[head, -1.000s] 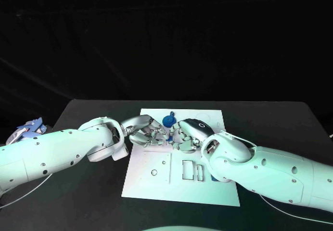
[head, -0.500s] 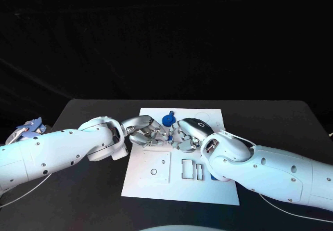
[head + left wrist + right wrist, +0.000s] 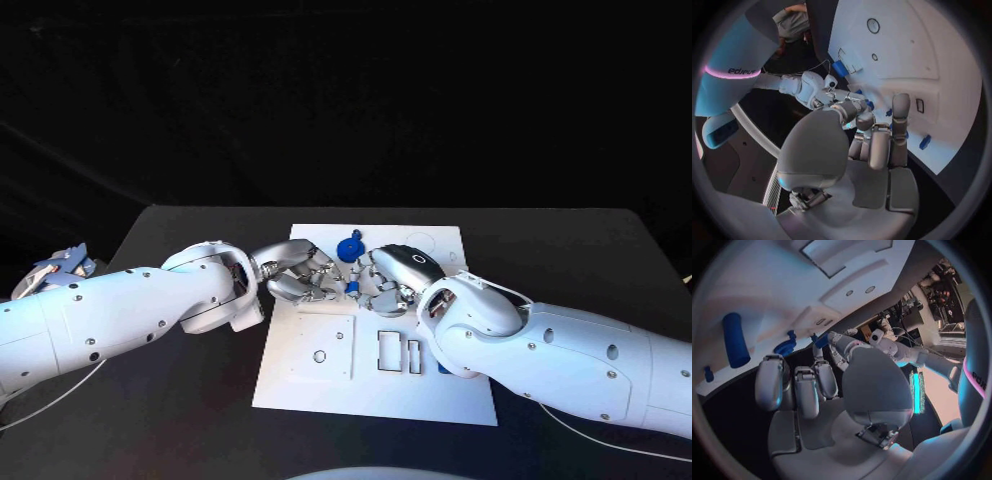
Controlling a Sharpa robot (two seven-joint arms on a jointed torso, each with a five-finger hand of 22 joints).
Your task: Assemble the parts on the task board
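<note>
Working left to right, we have our left robot hand (image 3: 296,270) over the upper part of the task board (image 3: 329,385), its fingers curled down toward the gap where the two hands meet. Between the two hands a small blue part (image 3: 351,288) sits low on the board, touching or nearly touching fingertips from both sides; we cannot tell which robot hand actually grips it; our right is nearly closed, while the left is slightly open. Just behind the meeting point, a round blue part (image 3: 348,247) stands on the board, apart from the fingers and about equally near both hands. Our right robot hand (image 3: 389,280) mirrors the left, fingers bent inward. In its wrist view a blue cylindrical part (image 3: 735,340) lies flat on the board beyond its fingertips.
</note>
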